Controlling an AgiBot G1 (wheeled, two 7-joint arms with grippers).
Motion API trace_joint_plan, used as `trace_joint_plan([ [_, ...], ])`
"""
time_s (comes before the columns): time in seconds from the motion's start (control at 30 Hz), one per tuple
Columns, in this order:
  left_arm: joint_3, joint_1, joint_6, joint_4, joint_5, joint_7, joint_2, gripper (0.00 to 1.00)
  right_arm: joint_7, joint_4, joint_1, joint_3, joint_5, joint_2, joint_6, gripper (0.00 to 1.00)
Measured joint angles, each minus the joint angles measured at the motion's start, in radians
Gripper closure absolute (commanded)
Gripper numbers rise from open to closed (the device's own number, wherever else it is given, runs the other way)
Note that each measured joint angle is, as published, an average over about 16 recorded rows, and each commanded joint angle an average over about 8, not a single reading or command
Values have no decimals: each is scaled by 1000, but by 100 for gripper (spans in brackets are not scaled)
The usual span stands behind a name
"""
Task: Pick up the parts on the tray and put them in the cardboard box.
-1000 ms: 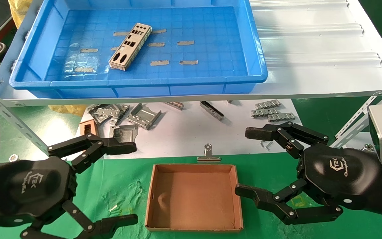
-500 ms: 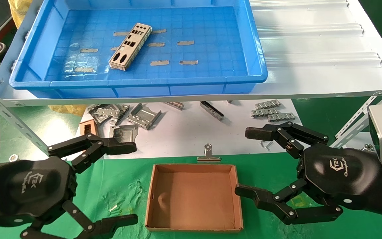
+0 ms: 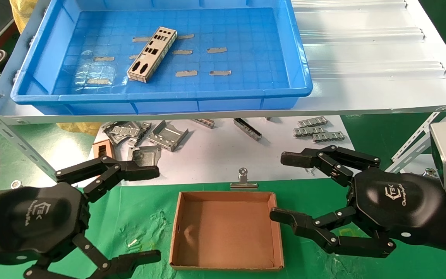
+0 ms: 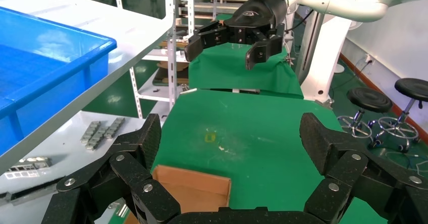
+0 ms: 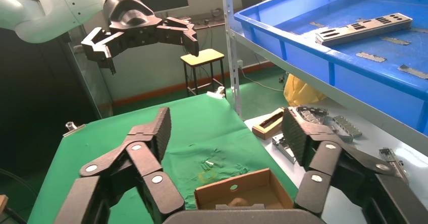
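We see one part (image 3: 152, 55) lying flat on the grid floor of the tray (image 3: 300, 73), at about 11 o'clock from the middle of the head view, its long axis running from 1 o'clock down to 7 o'clock. Short grey tape strips (image 3: 216, 50) are scattered on the tray floor around it. The tray sits on a white ribbed metal sheet (image 3: 366, 50) that forms a raised shelf. The cardboard box (image 3: 227, 267) stands on the green table (image 3: 145, 209) at 6 o'clock, with no part in it. Our right tool (image 3: 283, 188) hangs just beside the box at its 3 o'clock side, fingers spread wide and holding nothing; the lower fingertip reaches over the box's right wall. Our left tool (image 3: 151, 213) waits at 8 o'clock, also wide open and empty. Small folded brackets (image 3: 167, 135) and a binder clip (image 3: 243, 180) lie on the white surface between shelf and box.
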Motion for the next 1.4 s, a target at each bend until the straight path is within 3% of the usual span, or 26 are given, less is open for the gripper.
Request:
trace_joint_plan([
  [0.8,1,-43,-29,1,36,2,6,0,0,0,0,0,0,0,0,100],
  [1.1,51,-264,-124,120,198,-26,93,0,0,0,0,0,0,0,0,100],
  [1.4,149,-579,-235,464,425,4,285,0,0,0,0,0,0,0,0,100],
])
